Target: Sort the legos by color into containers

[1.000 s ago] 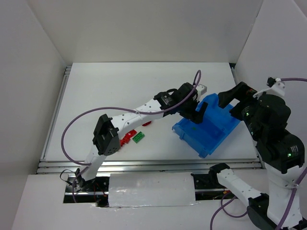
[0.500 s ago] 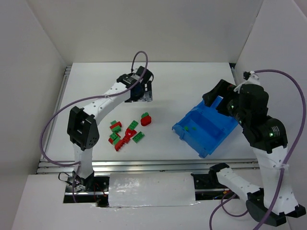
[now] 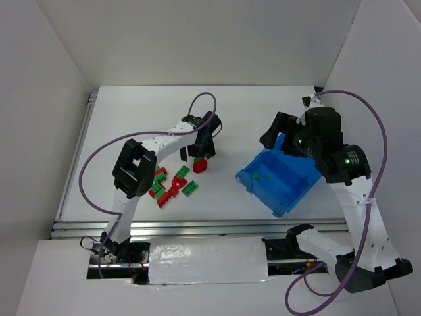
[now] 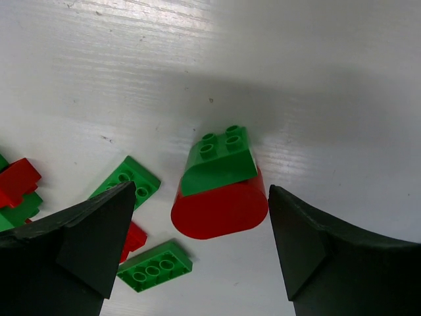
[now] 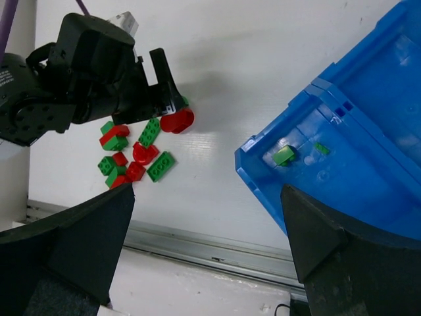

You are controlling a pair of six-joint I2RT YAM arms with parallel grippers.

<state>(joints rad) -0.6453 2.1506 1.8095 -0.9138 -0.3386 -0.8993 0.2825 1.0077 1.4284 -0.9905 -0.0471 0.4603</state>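
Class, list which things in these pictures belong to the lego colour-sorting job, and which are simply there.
Belongs to the job:
loose red and green legos
green brick stacked on a red one
blue bin
green legos inside it

Simply there:
purple cables
metal rail
white walls

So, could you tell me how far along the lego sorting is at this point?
Early. Done: only two green legos lie in the blue bin; no red shows there. In hand: nothing gripped; the left gripper is open astride a red brick with a green one on top. The right gripper is open, empty. Left: that stack and the mixed pile beside it.
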